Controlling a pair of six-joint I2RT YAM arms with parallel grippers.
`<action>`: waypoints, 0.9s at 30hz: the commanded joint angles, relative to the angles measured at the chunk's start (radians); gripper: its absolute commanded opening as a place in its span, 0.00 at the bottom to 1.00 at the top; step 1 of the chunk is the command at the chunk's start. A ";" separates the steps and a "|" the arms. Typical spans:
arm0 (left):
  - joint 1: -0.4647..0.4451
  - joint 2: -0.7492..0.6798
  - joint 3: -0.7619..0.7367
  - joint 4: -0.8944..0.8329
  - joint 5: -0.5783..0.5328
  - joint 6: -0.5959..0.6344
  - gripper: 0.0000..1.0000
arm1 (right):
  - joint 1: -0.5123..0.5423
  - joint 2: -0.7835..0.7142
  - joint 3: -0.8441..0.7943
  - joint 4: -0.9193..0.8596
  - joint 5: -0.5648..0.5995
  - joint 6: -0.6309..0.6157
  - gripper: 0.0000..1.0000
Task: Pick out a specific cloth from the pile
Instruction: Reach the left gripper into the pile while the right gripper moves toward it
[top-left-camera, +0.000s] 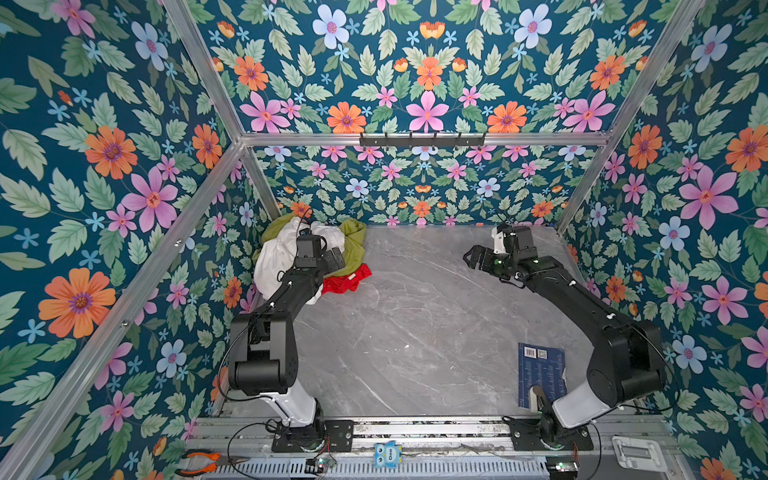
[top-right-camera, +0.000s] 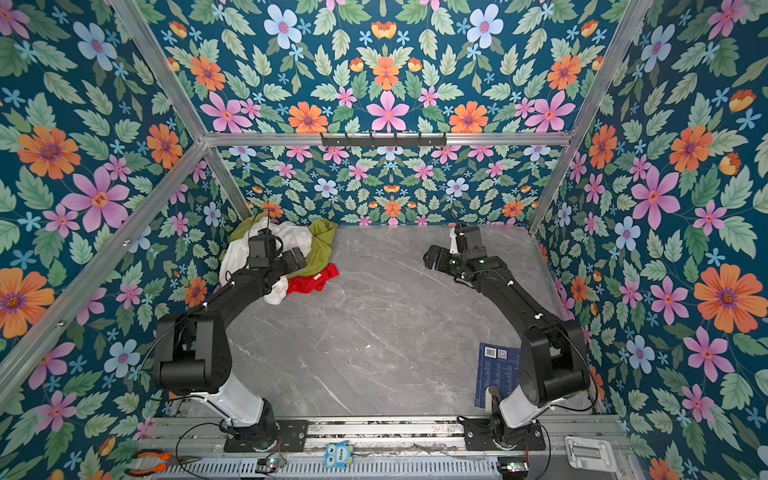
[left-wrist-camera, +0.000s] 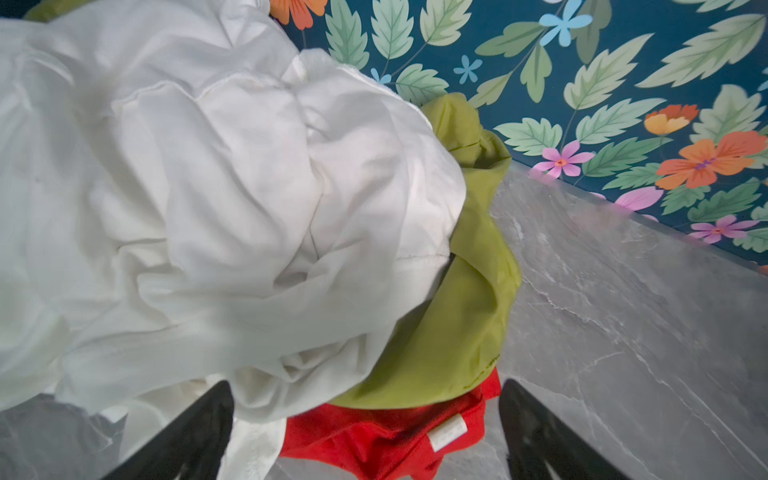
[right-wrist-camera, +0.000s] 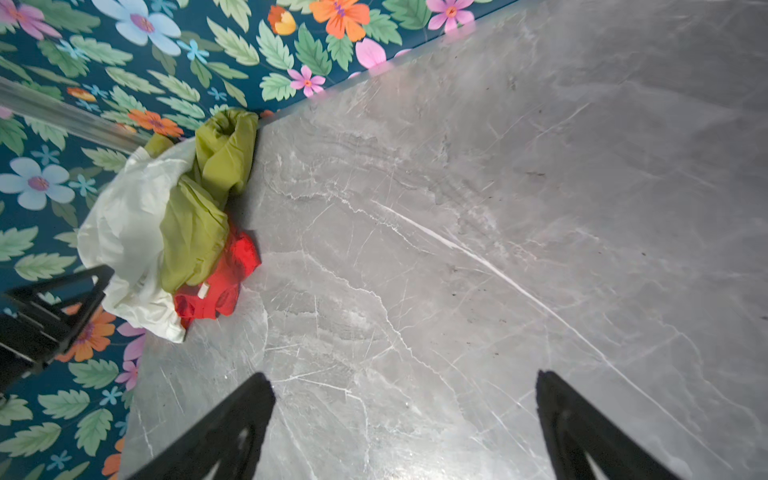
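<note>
My left gripper (left-wrist-camera: 365, 382), in the left wrist view, has its jaws wide and empty. The cloth (left-wrist-camera: 374, 440) shows right between them, its far side tucked under the pile (left-wrist-camera: 208, 187). In the right wrist view my right gripper (right-wrist-camera: 403, 374), jaws also wide, faces bare tabletop (right-wrist-camera: 498, 208), the cloth well apart. In both top views the cloth lies along the pile's near side by the far left corner, so my left arm is nearer.

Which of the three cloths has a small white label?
The red cloth, poking out under the green cloth; neither that nor the white cloth shows a label.
</note>
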 joint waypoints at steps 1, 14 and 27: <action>-0.001 0.052 0.083 -0.096 -0.044 0.040 1.00 | 0.016 0.039 0.034 -0.023 -0.018 -0.033 0.99; 0.015 0.340 0.488 -0.252 -0.081 0.056 1.00 | 0.105 0.193 0.123 -0.019 -0.041 -0.082 0.99; -0.179 0.097 0.167 -0.285 -0.167 0.097 0.88 | 0.107 0.200 0.102 0.007 -0.076 -0.103 0.99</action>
